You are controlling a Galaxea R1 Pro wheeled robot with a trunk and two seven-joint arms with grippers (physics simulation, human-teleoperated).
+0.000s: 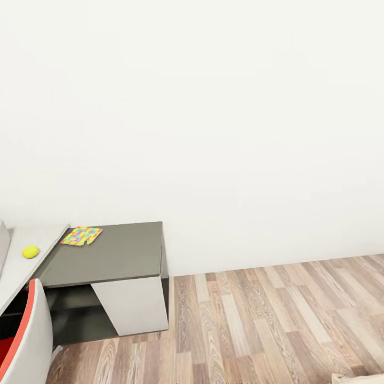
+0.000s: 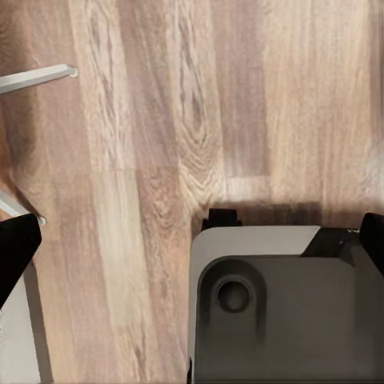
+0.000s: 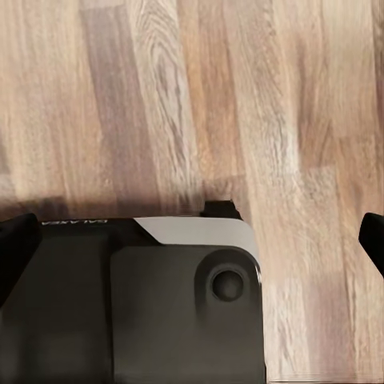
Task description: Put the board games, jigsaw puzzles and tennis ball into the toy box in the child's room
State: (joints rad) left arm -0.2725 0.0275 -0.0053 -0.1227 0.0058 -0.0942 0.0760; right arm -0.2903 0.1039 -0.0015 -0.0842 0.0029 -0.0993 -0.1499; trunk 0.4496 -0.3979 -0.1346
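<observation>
Chair (image 1: 24, 341) btwn robot & desk (image 1: 117, 256) w/ ball (image 1: 30, 252), puzzle (image 1: 81, 235).

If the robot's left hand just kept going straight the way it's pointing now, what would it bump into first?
Probably the brown wood-plank floor, which lies straight ahead of the left hand. The robot's own grey base sits lower in that view, so it might graze that; depth is hard to judge.
</observation>
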